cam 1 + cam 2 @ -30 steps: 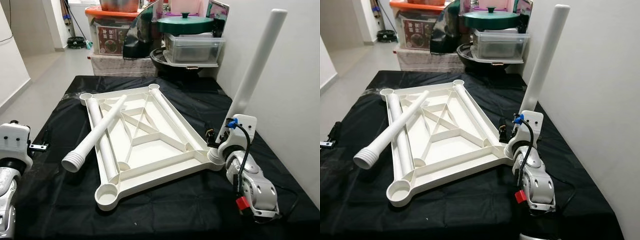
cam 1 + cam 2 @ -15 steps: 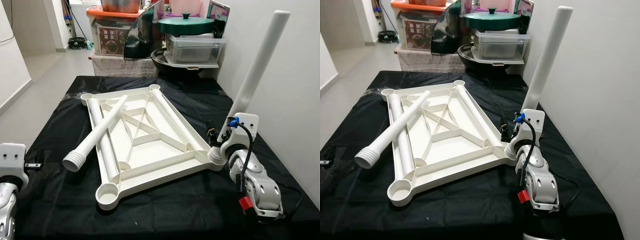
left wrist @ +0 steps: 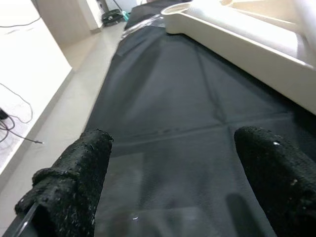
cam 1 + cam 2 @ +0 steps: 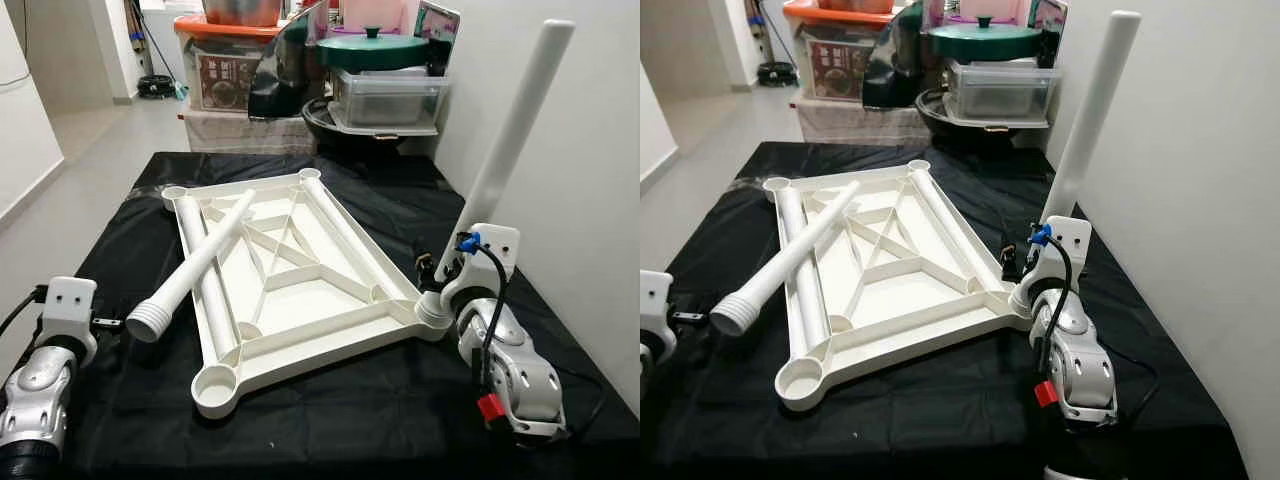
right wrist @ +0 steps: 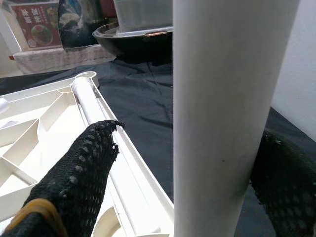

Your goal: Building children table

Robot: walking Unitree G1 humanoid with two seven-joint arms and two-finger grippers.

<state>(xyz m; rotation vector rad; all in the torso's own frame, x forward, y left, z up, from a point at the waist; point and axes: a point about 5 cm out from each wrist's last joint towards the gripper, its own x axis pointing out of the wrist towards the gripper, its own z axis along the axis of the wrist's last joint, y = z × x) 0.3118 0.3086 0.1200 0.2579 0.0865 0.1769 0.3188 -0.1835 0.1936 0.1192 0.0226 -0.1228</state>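
Tabletop (image 4: 290, 290) lay upside down mid-desk on the black cloth (image 4: 350, 420), ribs up, a round socket at each corner. One leg (image 4: 505, 150) stood in the near-right socket (image 4: 432, 312), leaning a little to the right toward the wall. My right claw (image 4: 440, 268) sat low on that leg just above the socket; in the right wrist view its fingers (image 5: 74, 182) flanked the tube (image 5: 227, 113) on both sides, but I couldn't see contact, so I couldn't tell whether it was clamped or loose.

Key relation for the next move, as I judged it: the loose leg (image 4: 195, 265) lay diagonally across the left part of the tabletop, long axis running from the ribbed end (image 4: 150, 322) at near-left up to the far-middle. That ribbed end overhung the tabletop's left rim and pointed toward my left claw (image 3: 173, 187), which hovered above the cloth just left of it, fingers (image 3: 69, 187) spread wide, holding nothing. Left arm was clearly the nearer one.

The near-left socket (image 4: 215, 385) was open, close to that leg's threaded end. Open cloth left and near of the tabletop gave room to swing; the wall was tight on the right, boxes (image 4: 385, 95) and a green lid (image 4: 370, 45) crowded the far edge.
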